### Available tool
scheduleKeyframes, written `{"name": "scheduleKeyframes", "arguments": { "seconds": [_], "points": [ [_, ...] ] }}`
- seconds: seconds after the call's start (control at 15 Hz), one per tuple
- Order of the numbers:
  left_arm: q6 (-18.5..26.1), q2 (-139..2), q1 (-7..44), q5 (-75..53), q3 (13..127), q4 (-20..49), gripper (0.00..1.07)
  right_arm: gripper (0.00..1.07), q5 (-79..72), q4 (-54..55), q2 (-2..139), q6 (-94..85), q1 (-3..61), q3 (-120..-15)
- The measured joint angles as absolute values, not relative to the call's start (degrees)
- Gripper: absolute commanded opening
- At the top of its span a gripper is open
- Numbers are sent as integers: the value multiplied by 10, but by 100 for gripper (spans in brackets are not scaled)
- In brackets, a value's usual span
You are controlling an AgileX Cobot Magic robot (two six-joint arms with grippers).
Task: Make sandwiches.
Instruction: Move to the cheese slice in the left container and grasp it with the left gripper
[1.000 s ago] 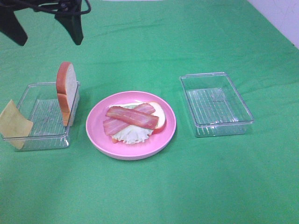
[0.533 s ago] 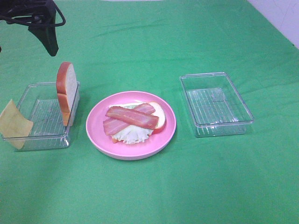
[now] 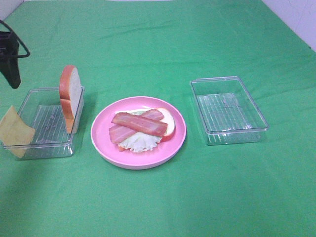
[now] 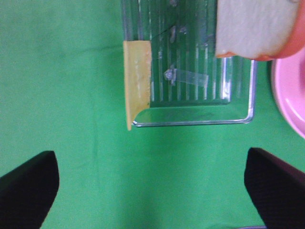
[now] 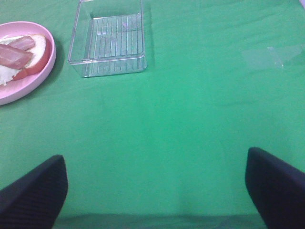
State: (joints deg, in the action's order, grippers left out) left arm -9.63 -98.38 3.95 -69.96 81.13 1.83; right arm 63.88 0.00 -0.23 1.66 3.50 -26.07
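Part-built sandwich on pink plate (image 3: pixel 106 148); both claws gaped wide.
Bacon (image 3: pixel 138 124) crossed over lettuce (image 3: pixel 140 143) & bread slice (image 3: pixel 169 124) on plate. 2nd bread slice (image 3: pixel 69 94) stood on edge in clear tray (image 3: pixel 49 148) just left of plate; cheese (image 3: pixel 15 131) leaned on that tray's wall farthest from plate. Left claw (image 4: pixel 152 191) hung open near that tray; right claw (image 5: pixel 157 188) open over green desk (image 3: pixel 197 39), well apart from plate.

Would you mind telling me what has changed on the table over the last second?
The left claw, open and holding nothing, swung from the top of the overhead view to its left edge, ending near the left tray. Nothing was grasped or released. The upright bread slice, cheese, sandwich on the pink plate and right tray stayed put.
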Motion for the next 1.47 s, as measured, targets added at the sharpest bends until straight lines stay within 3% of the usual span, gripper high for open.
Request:
{"name": "scheduleKeyframes", "arguments": {
  "seconds": [0.27,1.13,1.47],
  "points": [
    [-73,-1015,21,-700,806,9,98,96,639,0,-2,17,35,-261],
    [-73,-1141,38,-668,807,0,97,96,639,0,-2,17,35,-261],
    [-78,-1144,38,-655,807,0,90,96,639,0,-2,17,35,-261]
  ]
}}
